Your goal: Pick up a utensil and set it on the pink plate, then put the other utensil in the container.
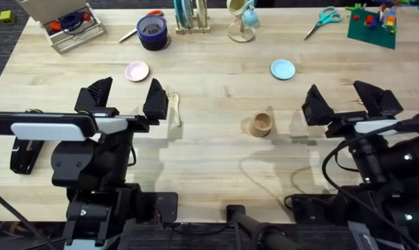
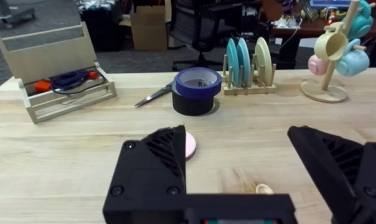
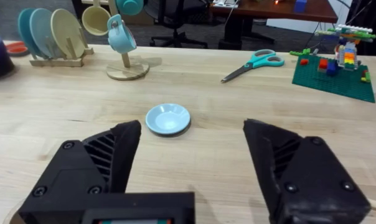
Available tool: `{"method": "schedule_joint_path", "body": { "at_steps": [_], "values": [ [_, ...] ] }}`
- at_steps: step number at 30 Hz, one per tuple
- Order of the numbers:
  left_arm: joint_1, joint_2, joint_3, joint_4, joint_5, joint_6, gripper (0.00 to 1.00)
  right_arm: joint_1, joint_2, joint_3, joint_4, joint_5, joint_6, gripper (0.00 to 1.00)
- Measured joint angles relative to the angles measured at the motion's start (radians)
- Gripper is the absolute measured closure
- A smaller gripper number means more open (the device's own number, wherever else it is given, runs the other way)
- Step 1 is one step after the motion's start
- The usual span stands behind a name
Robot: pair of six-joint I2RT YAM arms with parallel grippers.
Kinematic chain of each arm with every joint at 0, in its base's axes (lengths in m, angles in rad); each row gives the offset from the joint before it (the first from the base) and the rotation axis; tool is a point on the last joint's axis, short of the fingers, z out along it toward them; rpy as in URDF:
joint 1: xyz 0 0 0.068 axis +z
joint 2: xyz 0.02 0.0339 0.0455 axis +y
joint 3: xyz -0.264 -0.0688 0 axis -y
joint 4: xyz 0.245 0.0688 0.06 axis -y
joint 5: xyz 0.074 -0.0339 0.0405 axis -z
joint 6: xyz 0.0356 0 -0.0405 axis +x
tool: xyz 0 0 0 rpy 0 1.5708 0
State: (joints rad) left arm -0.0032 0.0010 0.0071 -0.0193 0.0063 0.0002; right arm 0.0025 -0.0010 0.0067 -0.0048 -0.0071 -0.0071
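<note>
**Both grippers wide and empty over the worktop**

Overhead, the left gripper (image 1: pixel 124 97) hangs above the left part of the worktop (image 1: pixel 216 149) with its black fingers spread wide and nothing between them. The small wooden spoon (image 1: pixel 175 109) lies flat on the wood just beside the gripper's right finger (its rounded end pointing away from the arm bases). The pink plate (image 1: pixel 137 71) sits a little beyond the gripper, bare, and in the left wrist view it peeks out past one finger (image 2: pixel 189 147), with the spoon's rounded tip (image 2: pixel 264 188) low between the two fingers.

The right gripper (image 1: pixel 347 102) is spread wide too, holding nothing, over the right part of the worktop. The wooden cup (image 1: pixel 262 124) stands upright between the two arms, nearer the right one. The blue plate (image 1: pixel 283 69) lies beyond the cup, and shows ahead of the right gripper (image 3: pixel 188 180) in its wrist view (image 3: pixel 168 119). I cannot make out a fork.
</note>
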Motion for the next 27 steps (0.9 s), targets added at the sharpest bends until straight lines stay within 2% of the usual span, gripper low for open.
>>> {"method": "schedule_joint_path", "body": {
  "at_steps": [27],
  "values": [
    [0.0, 0.0, 0.0, -0.001, 0.0, 0.005, 0.006, 0.0, 0.0, 0.002, -0.013, 0.003, -0.021, 0.005]
  ]
}}
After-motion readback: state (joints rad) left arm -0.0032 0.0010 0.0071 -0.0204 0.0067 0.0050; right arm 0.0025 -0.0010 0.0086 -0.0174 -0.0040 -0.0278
